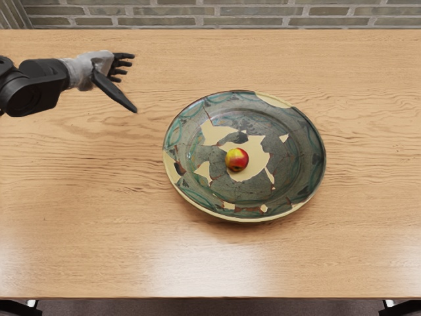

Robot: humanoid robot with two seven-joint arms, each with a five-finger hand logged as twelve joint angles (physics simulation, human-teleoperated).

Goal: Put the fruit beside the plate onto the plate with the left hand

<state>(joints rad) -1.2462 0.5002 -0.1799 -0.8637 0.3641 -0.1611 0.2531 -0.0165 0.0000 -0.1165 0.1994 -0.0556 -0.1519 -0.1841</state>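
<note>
The fruit [237, 159] lies near the middle of the plate [299, 158]. Being round, it could roll toward the rim if I bumped the plate or jarred the table [79, 217]. I judge that risk small, since my left hand [104, 70] hangs well apart from the plate, over the table's far left. Its fingers [122, 63] are spread wide and hold nothing.

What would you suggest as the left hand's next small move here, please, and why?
Probably just draw the left hand back toward the left edge to rest. The fruit already sits near the middle of the plate, and the hand is open, holds nothing and is well clear of the plate, so no further grasp seems needed.
</note>
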